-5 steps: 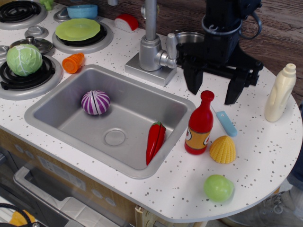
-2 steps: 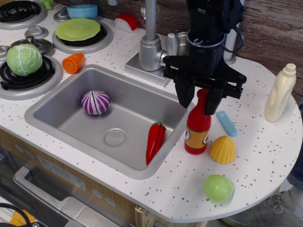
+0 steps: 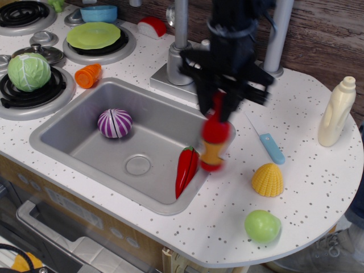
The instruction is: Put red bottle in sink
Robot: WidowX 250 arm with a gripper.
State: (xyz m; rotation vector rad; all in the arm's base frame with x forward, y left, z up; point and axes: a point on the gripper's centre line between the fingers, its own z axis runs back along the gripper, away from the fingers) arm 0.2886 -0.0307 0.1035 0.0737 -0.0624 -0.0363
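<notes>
The red bottle [image 3: 214, 142] hangs upright and blurred by motion above the right rim of the grey sink [image 3: 85, 142]. My black gripper [image 3: 219, 105] is shut on its cap and neck from above, and holds it off the counter. The yellow-orange label shows on the bottle's lower half. The sink's round drain [image 3: 138, 165] lies left of the bottle.
In the sink lie a purple onion [image 3: 115, 123] and a red chili pepper [image 3: 186, 169]. The faucet [image 3: 181, 57] stands behind. On the counter at right are a blue knife [image 3: 271, 147], yellow corn [image 3: 267, 180], green ball [image 3: 263, 226] and cream-white bottle [image 3: 336, 112].
My gripper came down over the red bottle, shut on its neck, lifted it off the counter and moved it left toward the sink.
</notes>
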